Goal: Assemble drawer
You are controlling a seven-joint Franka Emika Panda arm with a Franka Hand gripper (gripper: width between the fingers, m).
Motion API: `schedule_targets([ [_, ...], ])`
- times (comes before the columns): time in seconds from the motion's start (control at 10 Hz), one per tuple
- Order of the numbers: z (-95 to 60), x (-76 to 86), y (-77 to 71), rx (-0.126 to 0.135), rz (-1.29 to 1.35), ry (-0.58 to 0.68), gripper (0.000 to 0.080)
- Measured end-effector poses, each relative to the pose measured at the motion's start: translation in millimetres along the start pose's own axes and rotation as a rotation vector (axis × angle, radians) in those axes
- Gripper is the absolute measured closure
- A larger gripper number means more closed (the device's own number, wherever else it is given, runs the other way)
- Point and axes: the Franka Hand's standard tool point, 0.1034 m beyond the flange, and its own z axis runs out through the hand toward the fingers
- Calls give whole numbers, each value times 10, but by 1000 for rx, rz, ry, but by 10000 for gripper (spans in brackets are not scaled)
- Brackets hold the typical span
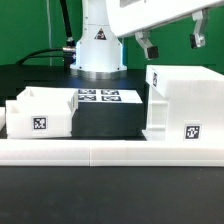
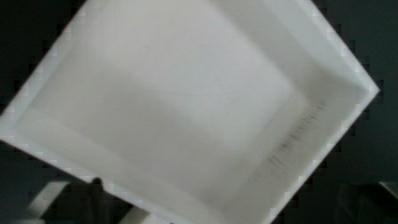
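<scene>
The tall white drawer housing (image 1: pixel 182 100) stands at the exterior view's right, with a square tag on its front. One small white tray (image 1: pixel 40 113), also tagged, sits at the exterior view's left. A second tray is not in view. My gripper (image 1: pixel 174 42) hangs just above the housing with its fingers spread wide and nothing between them. In the wrist view the housing's pale inner wall (image 2: pixel 178 100) fills almost the whole picture, tilted. My fingertips show there only as dim shapes at the picture's edge.
The marker board (image 1: pixel 100 97) lies flat on the black table between the tray and the housing. A long low white rail (image 1: pixel 100 151) runs across the front. The robot base (image 1: pixel 98 48) stands at the back centre.
</scene>
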Motion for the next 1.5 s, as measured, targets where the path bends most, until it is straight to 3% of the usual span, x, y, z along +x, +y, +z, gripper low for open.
schedule_targets([
  [0.2, 17, -2, 15, -11, -65, -1, 151],
  [0.3, 57, -14, 54, -46, -194, -7, 151],
  [0.5, 18, 128, 218, -79, -564, -12, 151],
  [0.6, 6, 187, 292, -82, -679, -23, 151],
  [1.0, 15, 199, 311, -85, -849, -28, 151],
  [1.5, -96, 507, 1234, -137, -1024, -26, 151],
])
